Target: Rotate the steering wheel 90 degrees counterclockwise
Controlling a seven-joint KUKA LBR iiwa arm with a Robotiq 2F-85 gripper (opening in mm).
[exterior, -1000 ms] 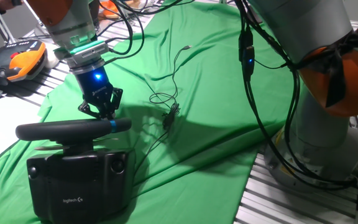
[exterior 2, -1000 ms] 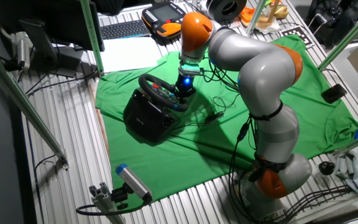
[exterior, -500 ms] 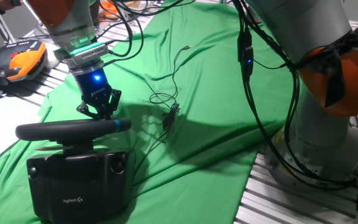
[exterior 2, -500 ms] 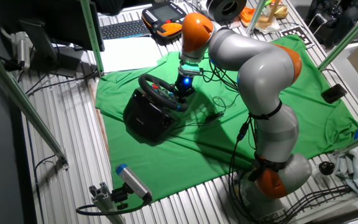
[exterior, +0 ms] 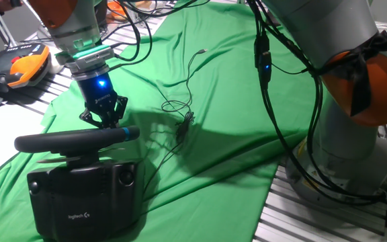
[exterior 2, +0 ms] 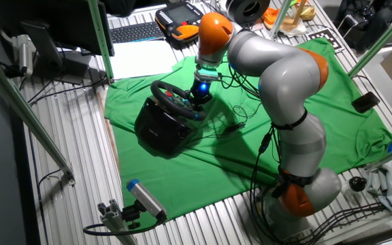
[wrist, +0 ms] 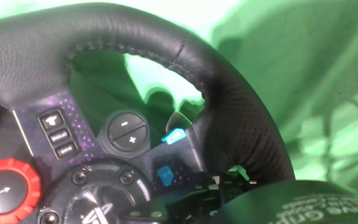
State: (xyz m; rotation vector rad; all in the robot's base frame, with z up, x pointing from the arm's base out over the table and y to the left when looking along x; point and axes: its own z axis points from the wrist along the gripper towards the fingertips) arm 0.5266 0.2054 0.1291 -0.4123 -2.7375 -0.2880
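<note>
Wheel: black padded steering wheel [exterior: 72, 140] on its boxy Logitech base sat on the green cloth [exterior: 234, 101] over the counter.
Pincer: black two-finger pincer [exterior: 103, 121] hovered just behind the rim; whether apart or together, I couldn't tell.

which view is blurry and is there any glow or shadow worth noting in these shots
Hand view: the steering wheel rim fills the frame, soft at the edges, green cloth behind blurred and washed out. One fixed view: sharp, blue glow on the gripper, dark shadow on the cloth beside it. The other fixed view: sharp, same blue glow and dark shadow.
</note>
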